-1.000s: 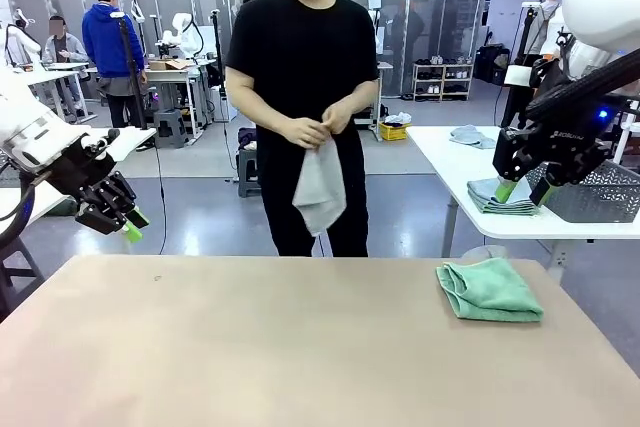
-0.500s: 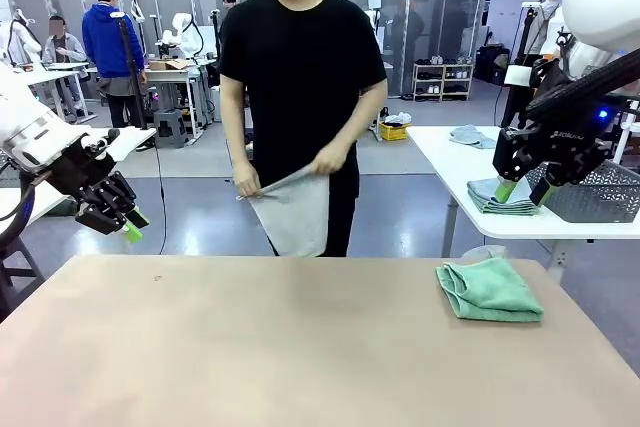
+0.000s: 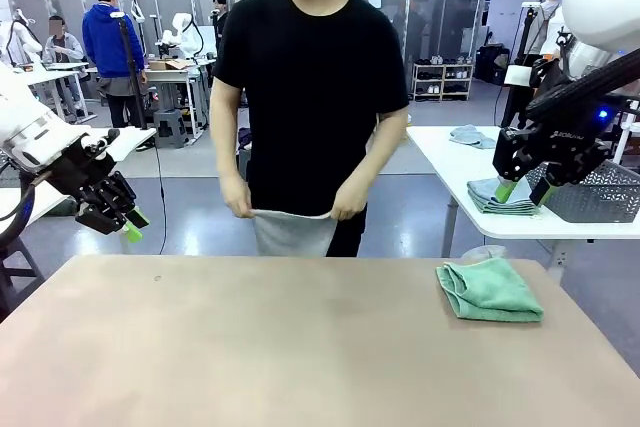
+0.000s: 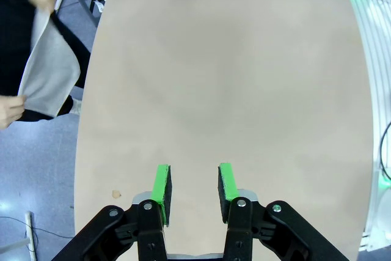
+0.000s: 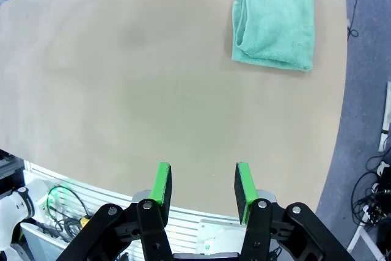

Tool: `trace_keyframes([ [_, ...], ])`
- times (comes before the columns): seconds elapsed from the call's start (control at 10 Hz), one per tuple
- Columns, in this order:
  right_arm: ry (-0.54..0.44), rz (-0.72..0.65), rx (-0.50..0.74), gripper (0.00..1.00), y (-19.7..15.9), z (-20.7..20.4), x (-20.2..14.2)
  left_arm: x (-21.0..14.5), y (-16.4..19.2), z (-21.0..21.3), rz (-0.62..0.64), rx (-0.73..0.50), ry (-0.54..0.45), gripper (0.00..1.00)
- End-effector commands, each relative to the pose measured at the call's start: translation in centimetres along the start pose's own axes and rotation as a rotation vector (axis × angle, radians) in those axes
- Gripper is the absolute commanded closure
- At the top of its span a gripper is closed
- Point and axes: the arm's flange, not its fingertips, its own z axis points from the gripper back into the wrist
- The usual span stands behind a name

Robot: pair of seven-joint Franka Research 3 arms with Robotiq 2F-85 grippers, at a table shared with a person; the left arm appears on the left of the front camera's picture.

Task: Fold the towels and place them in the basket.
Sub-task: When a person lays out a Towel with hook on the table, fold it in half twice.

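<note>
Green towel (image 3: 489,290) lies folded on the table (image 3: 300,367), right side, just below the right claw (image 3: 526,192). Left claw (image 3: 132,226) hangs off the left edge, well apart. Both are spread and empty. At the far side a person (image 3: 310,97) stretches the pale towel (image 3: 292,234). Probably the laydown step: the next move needs it flat, then a pinch on its corners.

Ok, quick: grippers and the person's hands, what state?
Left gripper: open, empty.
Right gripper: open, empty.
Person's hands: holding the pale towel.
</note>
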Motion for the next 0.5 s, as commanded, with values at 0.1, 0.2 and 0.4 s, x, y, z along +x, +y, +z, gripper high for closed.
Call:
trace_keyframes([
  [0.1,-0.008,-0.002,-0.002,0.47,0.04,0.21,0.34,0.04,0.04,0.13,-0.001,0.003,-0.001,0.58],
  [0.2,-0.008,-0.002,-0.002,0.47,0.04,0.21,0.34,0.04,0.04,0.13,-0.001,0.003,-0.001,0.58],
  [0.4,-0.008,-0.002,-0.002,0.47,0.04,0.21,0.34,0.04,0.04,0.13,-0.001,0.003,-0.001,0.58],
])
